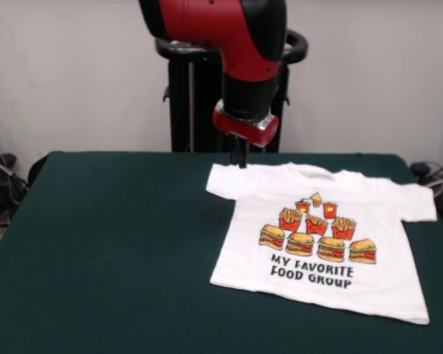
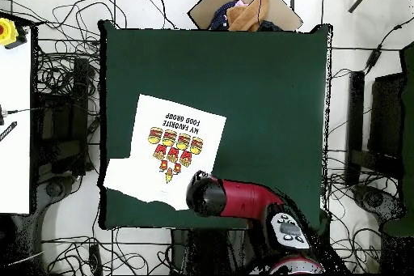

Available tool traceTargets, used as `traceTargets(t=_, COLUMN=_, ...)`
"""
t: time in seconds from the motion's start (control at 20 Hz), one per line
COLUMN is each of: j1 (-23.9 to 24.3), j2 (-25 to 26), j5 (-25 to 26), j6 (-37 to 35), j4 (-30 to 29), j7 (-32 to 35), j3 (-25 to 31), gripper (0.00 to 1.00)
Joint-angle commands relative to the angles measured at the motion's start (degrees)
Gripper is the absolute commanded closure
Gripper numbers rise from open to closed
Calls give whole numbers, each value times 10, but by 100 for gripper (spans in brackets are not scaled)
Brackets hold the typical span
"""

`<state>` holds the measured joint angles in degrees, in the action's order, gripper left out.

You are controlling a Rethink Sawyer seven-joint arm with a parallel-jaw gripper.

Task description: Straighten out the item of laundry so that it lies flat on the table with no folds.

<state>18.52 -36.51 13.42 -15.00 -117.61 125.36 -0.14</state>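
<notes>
Shirt (image 1: pixel 332 243) flat on table (image 1: pixel 111 243), arm (image 1: pixel 240 44) above.

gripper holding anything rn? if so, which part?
Cannot tell. No view shows whether the gripper has the shirt's cloth.

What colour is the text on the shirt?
Black, on the white shirt; it shows best in the front view.
</notes>
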Motion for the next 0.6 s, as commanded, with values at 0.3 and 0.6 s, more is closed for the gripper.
traceTargets(t=0.3, j1=50, j2=2, j5=70, j6=-115, j4=174, j7=-84, j3=16, gripper=100)
traceTargets(t=0.6, j1=80, j2=-18, j5=102, j6=-132, j4=176, j7=-103, j3=38, gripper=100)
